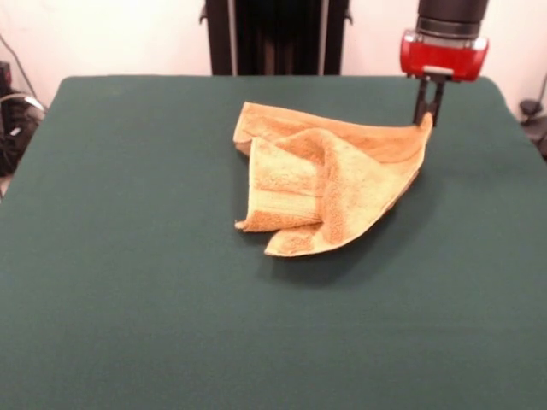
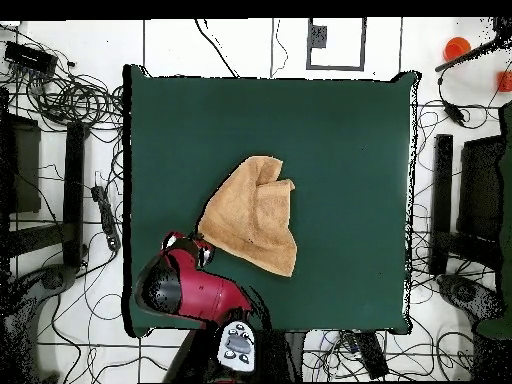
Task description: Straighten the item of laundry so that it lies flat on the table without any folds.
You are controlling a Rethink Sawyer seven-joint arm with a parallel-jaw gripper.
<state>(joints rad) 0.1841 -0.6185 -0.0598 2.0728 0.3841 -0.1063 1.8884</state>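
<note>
Pincer (image 1: 428,109) pinched one lifted corner of the golden-tan terry-cloth towel (image 1: 329,179); cloth was crumpled (several folds), not yet flat on the dark green felt table (image 1: 154,256).

Towel (image 1: 329,175) on table (image 1: 128,299) (mid-far part); hand (image 1: 428,107) at towel's raised corner.

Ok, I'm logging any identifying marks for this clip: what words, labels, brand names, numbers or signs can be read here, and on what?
None can be read.
Towel: no label or lettering shows in either view.
Table: plain green, no marks.
Tool and the red arm housing: no legible lettering; the pale panel with dark buttons at the arm's lower end is too small to read.
</note>
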